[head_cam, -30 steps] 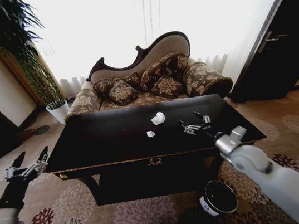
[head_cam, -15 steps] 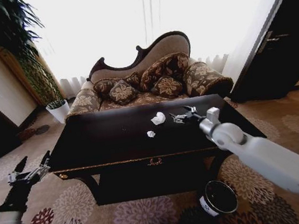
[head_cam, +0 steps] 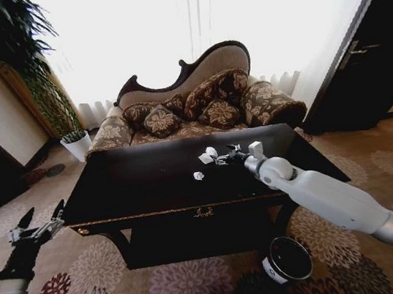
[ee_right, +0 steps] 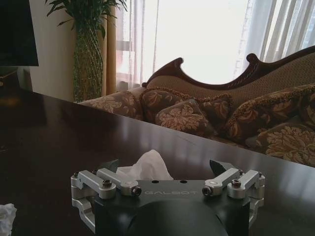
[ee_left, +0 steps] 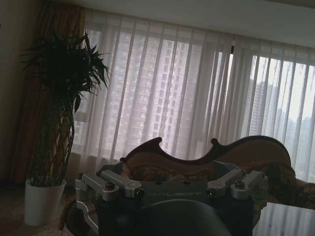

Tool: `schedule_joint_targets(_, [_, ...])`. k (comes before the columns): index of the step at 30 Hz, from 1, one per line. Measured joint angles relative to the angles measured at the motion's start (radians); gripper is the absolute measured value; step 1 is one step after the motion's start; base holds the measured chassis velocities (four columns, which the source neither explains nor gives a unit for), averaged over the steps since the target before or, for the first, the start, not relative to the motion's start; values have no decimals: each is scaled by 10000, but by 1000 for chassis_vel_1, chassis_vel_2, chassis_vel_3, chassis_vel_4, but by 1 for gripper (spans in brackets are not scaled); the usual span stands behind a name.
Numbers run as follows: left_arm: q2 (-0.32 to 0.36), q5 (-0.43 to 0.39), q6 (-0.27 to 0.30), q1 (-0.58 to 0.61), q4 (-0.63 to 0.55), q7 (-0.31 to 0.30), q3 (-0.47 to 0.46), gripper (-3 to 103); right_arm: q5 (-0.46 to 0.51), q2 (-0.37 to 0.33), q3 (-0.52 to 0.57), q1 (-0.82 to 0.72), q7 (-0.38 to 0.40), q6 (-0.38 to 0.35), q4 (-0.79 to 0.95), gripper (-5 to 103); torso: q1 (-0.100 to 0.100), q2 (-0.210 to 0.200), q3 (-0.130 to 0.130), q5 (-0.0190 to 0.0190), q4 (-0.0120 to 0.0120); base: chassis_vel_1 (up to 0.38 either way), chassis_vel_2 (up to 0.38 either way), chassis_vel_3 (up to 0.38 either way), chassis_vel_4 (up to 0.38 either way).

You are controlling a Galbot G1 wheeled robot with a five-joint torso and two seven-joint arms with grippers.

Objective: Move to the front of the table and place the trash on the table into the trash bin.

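Right gripper (head_cam: 221, 160) spread wide, holding nothing, low over dark worktop (head_cam: 135, 182); crumpled white paper ball (head_cam: 208, 155) dead ahead between open jaws, just beyond tips. Left gripper (head_cam: 39, 222) open, empty, parked off worktop's left end, well apart.

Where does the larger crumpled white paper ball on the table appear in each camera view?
Head view: the larger paper ball lies at the far middle of the table, just beyond the right end effector.
Right wrist view: close up, between that end effector's open fingers.
Left wrist view: this camera faces the plant and curtains instead.
Shared landmark: the sofa's carved back.
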Motion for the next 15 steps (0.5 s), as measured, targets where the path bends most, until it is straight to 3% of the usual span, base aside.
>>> schedule_joint_targets(15, [44,44,0,-31,96,2,29,100,-287,287,-581,219,-343,4,-399,100,-1,0,0,-1,-1,0,0,0,0])
